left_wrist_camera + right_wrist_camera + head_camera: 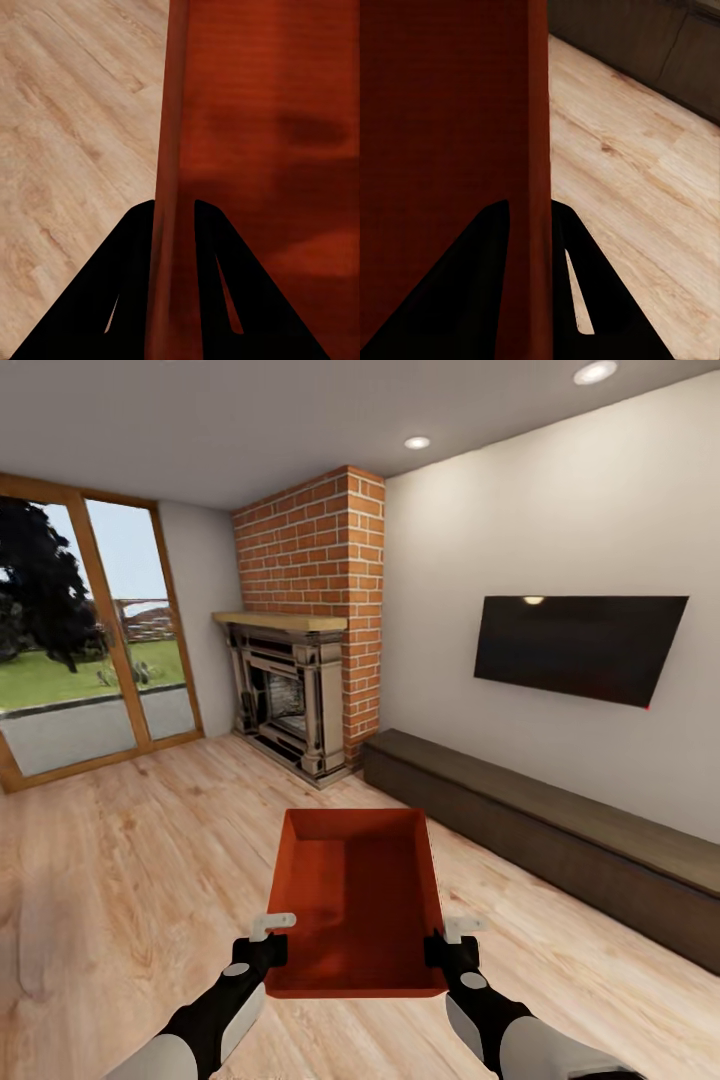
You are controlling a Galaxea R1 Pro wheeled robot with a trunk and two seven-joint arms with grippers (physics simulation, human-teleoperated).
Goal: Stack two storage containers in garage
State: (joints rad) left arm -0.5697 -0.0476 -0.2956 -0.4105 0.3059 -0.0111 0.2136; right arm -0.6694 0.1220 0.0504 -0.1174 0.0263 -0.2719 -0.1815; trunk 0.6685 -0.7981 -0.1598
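Gripping the orange-red storage container (pixel 360 900) from both sides, you have the left gripper (pixel 268 948) clamped over its left wall and the right gripper (pixel 447 943) clamped over its right wall; in each wrist view a dark finger sits on either side of the thin red wall, so both hands are grasping the bin rather than resting open beside it. The container hangs between your two hands, just ahead of them and above the light wood floor (pixel 130 860), open side up and apparently empty. Farther out beyond the bin stands the brick fireplace (pixel 305 650), with the long dark bench (pixel 560 840) running off past your right hand under the black TV (pixel 580 645), and the glass doors (pixel 80 640) out past your left hand. So you are in the living room with one bin in hand; I judge the task early, since the carry to the garage, setting this bin down, and fetching and stacking the second all remain.
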